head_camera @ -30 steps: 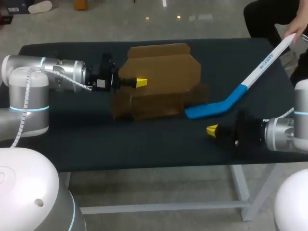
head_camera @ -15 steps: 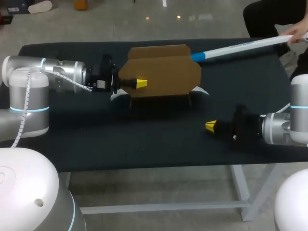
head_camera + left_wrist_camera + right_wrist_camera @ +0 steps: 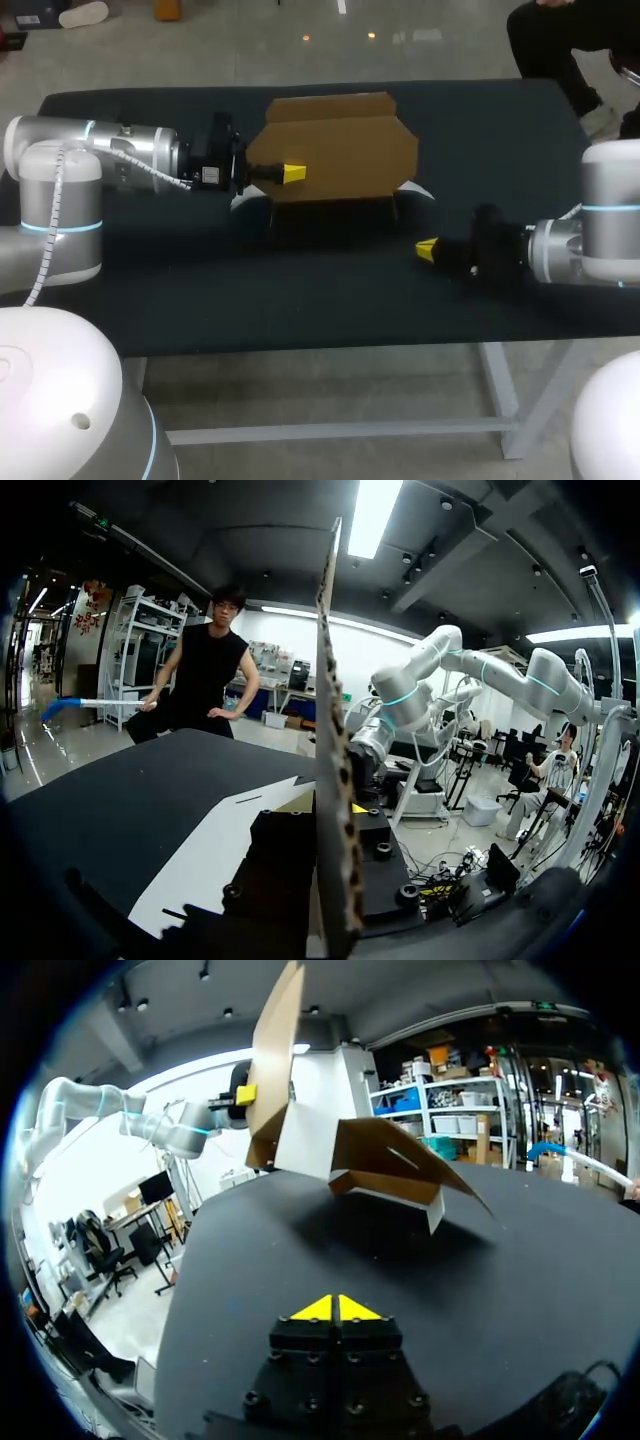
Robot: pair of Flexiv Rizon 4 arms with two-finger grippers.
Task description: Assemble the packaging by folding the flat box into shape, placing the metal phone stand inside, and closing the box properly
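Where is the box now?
In the head view the box is at the far middle of the table, held at its left edge by the left gripper; the right gripper is nearer, apart from it.

Premises present as a robotics laboratory or test workshop. Grounds: two white and silver robot arms, the left arm [image 3: 60, 170] with a white cable [image 3: 45, 250] run along its outside and the right arm [image 3: 600, 240], are stationed at opposite ends of one bench [image 3: 480, 130]. The bench is covered in black and stands on a plain white metal frame [image 3: 340, 430].
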